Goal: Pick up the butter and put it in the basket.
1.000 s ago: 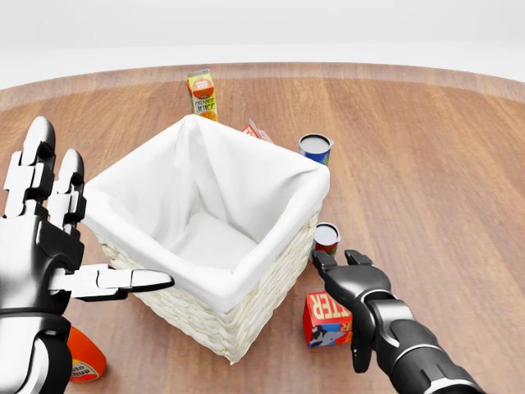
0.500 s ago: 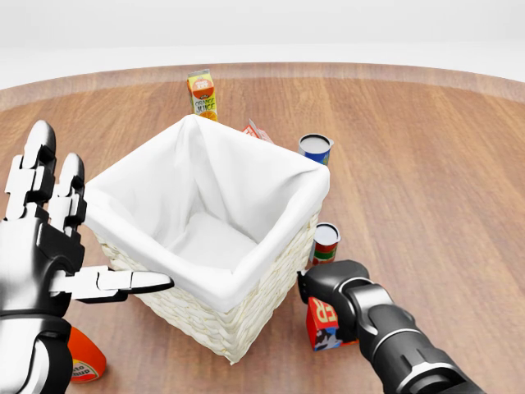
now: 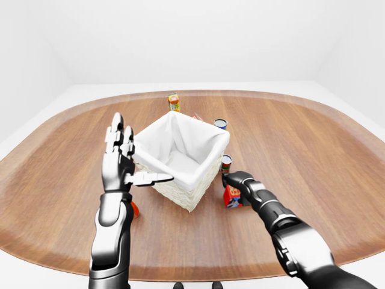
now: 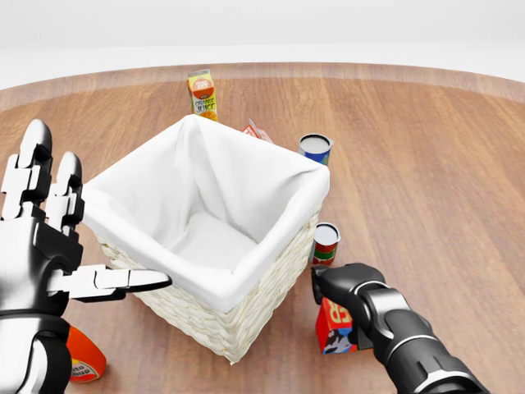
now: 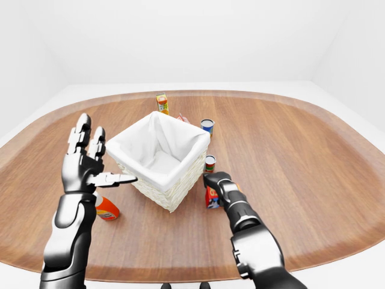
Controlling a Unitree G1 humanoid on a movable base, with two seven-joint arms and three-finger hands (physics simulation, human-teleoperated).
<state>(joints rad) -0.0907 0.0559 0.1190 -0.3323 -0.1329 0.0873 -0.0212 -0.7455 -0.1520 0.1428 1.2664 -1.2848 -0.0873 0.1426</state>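
- While the right hand point(image 4: 349, 287) curled over the top of the butter box point(image 4: 336, 327), its fingers wrapped the upper left corner of the red carton, which stood tilted on the wooden table point(image 4: 426, 164); whether the grip was fully closed could not be told, as the hand hid its own fingertips
- Just left of that hand stood the wicker basket point(image 4: 246, 316) with a white cloth liner point(image 4: 213, 189), its near corner beside the carton but apart from it
- Just above the right hand, in the head view, a small red-and-green can point(image 4: 326, 243) stood upright beside the basket wall
- Further up from it stood a blue can point(image 4: 315, 148), and a red carton point(image 4: 257, 130) peeked over the basket's top rim
- An orange juice carton point(image 4: 202, 93) stood well beyond, near the table's top edge in that view
- The left hand point(image 4: 41, 238) was held up at the basket's left, spread wide, two fingers pointing up and the thumb point(image 4: 123, 281) stretched toward the basket wall, holding nothing
- Below the left hand an orange bottle point(image 5: 106, 209) lay on its side on the table
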